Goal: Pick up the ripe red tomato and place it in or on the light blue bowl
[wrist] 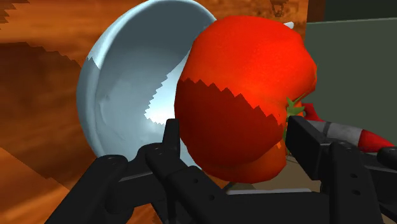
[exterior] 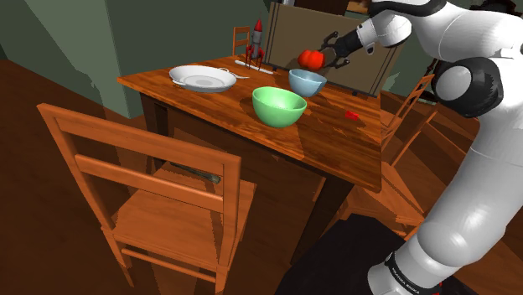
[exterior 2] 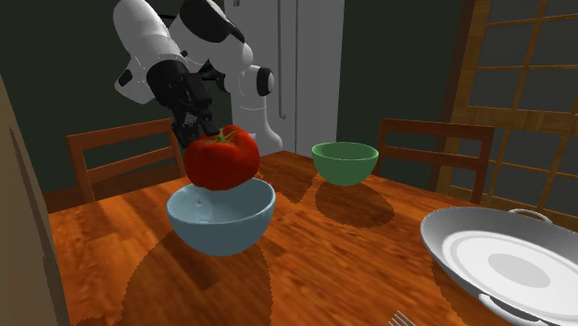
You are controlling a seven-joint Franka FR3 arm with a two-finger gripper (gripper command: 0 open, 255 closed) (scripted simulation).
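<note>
Holding the glossy round red tomato clamped btw both fingers, the black two-finger gripper hangs it just above the pale blue rounded bowl on the brown wooden table. Pickup looks done; left, I'd judge: lower & let go into the bowl.

Shoulder camera above the stand, second low across the table, wrist close over the shared blue bowl.

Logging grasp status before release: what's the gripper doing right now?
The gripper is closed on the red tomato, held above the light blue bowl.
</note>
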